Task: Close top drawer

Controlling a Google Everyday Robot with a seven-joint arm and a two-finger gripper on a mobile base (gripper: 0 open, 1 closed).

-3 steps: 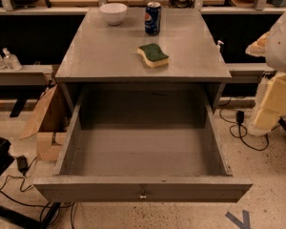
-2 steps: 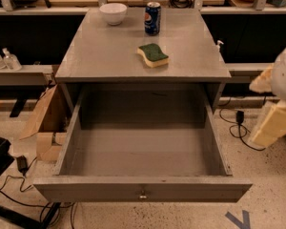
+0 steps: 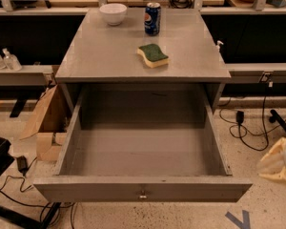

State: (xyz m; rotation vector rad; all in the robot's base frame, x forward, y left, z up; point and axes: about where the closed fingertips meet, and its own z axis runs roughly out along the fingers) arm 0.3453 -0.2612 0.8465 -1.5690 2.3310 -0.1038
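Note:
The top drawer is a large deep grey box, pulled far out of the grey cabinet toward the camera. It is empty inside. A small metal knob sits at the centre of its front. My gripper shows only as a cream-coloured shape at the lower right edge. It is low beside the drawer's right front corner and apart from the drawer. It holds nothing that I can see.
On the cabinet top stand a white bowl, a Pepsi can and a green-and-yellow sponge. A cardboard box leans at the left. Cables lie on the floor at the right.
My gripper has moved down and to the right, from beside the cabinet's right side to low at the frame's right edge. The drawer has not moved.

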